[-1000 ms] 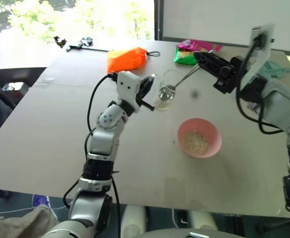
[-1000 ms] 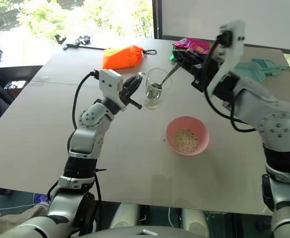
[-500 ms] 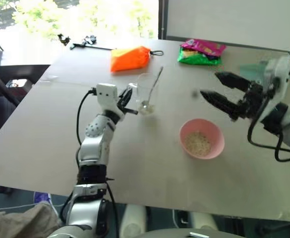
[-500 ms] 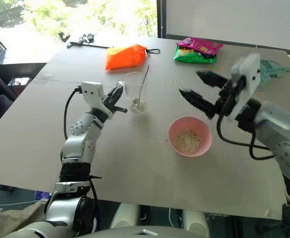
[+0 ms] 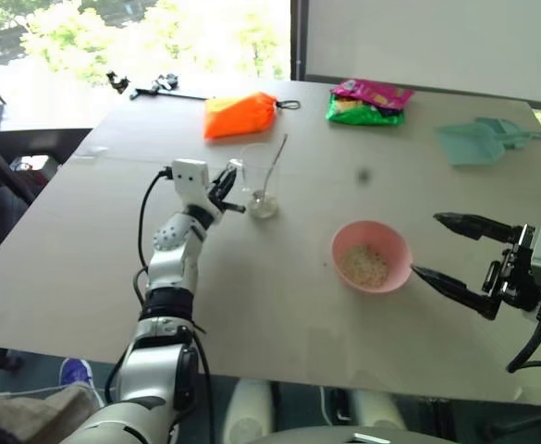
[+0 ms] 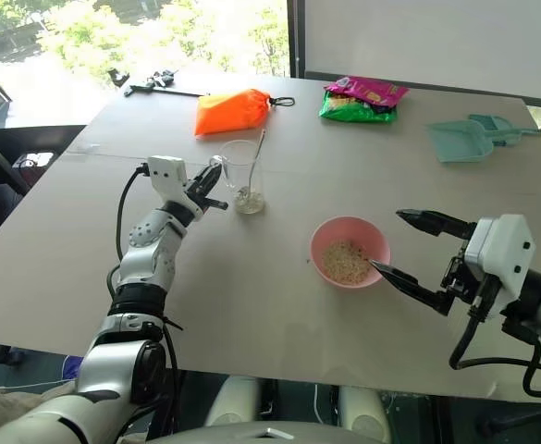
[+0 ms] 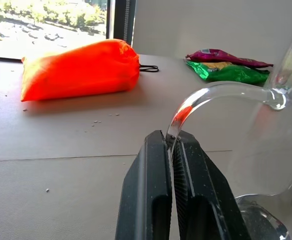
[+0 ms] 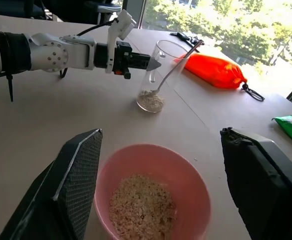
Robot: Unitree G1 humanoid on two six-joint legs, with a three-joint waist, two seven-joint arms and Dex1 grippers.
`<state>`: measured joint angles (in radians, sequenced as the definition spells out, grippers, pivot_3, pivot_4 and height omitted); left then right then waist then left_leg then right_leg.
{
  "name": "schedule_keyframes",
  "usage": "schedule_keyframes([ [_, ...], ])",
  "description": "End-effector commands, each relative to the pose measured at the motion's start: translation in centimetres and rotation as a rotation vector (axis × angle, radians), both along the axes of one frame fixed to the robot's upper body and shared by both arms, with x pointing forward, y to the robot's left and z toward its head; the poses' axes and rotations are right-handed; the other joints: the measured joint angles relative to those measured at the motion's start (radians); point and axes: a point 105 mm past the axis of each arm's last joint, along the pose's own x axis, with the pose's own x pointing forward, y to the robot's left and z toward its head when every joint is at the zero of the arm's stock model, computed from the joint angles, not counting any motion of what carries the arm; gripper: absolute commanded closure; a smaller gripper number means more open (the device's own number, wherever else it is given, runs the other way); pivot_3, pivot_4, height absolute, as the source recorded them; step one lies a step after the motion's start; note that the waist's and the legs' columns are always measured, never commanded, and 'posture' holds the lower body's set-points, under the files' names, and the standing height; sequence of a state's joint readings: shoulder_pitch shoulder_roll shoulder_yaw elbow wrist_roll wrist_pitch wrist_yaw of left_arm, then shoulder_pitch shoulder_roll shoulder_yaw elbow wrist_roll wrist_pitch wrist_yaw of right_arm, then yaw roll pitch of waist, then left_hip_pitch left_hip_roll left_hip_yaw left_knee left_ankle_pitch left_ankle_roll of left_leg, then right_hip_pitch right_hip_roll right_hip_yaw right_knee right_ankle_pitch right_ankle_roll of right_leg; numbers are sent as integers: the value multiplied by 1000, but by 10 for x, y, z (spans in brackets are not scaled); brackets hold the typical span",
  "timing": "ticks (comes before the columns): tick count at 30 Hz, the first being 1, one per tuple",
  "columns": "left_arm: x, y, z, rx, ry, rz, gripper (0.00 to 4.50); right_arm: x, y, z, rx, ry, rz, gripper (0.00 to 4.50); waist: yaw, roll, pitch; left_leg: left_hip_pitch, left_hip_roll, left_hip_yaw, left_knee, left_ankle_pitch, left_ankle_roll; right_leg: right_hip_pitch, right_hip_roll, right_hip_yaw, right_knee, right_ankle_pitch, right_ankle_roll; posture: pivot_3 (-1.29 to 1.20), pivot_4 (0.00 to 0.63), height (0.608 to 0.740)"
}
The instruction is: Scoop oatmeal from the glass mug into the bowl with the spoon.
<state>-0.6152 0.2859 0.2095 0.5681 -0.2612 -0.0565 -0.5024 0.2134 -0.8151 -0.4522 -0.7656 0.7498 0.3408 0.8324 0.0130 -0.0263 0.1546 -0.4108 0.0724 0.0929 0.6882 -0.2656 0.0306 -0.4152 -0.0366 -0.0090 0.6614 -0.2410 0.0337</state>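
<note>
The glass mug (image 5: 257,176) stands on the table left of centre, a thin layer of oatmeal (image 8: 149,100) in its bottom. The spoon (image 5: 273,169) stands inside it, handle leaning up over the rim. My left gripper (image 5: 227,188) is shut on the mug's handle (image 7: 220,92), its fingers (image 7: 150,190) pinching the clear glass. The pink bowl (image 5: 395,266) sits to the right, holding more oatmeal (image 5: 365,265). My right gripper (image 5: 427,245) hovers open just right of the bowl, with nothing between its fingers (image 8: 78,170).
An orange pouch (image 5: 240,113) and a green and pink snack packet (image 5: 367,100) lie at the far side of the table. A teal dustpan (image 5: 478,141) rests at the far right, and a black tool (image 5: 145,83) at the far left corner.
My right gripper let go of the spoon, opened, and drew back and down to the bowl's right. The left gripper moved the mug left and down onto the table, spoon left standing in it.
</note>
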Motion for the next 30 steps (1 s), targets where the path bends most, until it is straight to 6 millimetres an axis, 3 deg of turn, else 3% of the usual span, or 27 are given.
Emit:
schedule_keyframes([
  [1,-1,5,10,-22,-47,3,4500,-5,5,10,-2,-69,4,708,0,0,0,0,0,0,0,0,0,0,0,0,0,0,0,0,150,740],
  [10,-18,22,0,-45,-35,9,4500,-4,9,7,4,-59,19,708,-1,0,0,0,0,0,0,0,0,0,0,0,0,0,0,0,150,740],
  [14,-25,24,1,-38,-42,19,3158,-4,9,4,-3,-50,38,621,1,0,0,1,0,0,0,0,0,0,0,0,0,0,0,0,150,740],
  [17,-31,28,7,-46,-48,47,1583,-2,7,4,4,-52,31,621,1,0,0,0,0,0,0,0,0,0,0,0,0,0,0,0,150,740],
  [19,-39,32,8,-33,-46,67,1050,1,4,3,7,-47,21,621,1,0,0,0,0,0,0,0,0,0,0,0,0,0,0,0,150,740],
  [25,-75,39,3,34,-2,49,1050,11,-22,-10,-24,-6,-75,621,-1,0,0,3,1,-2,-1,0,0,0,0,3,0,0,0,0,150,740],
  [30,-112,33,4,90,42,-55,1050,15,-63,-31,-68,56,-210,621,3,0,0,3,1,-2,-2,0,0,1,-1,2,0,0,0,0,150,740],
])
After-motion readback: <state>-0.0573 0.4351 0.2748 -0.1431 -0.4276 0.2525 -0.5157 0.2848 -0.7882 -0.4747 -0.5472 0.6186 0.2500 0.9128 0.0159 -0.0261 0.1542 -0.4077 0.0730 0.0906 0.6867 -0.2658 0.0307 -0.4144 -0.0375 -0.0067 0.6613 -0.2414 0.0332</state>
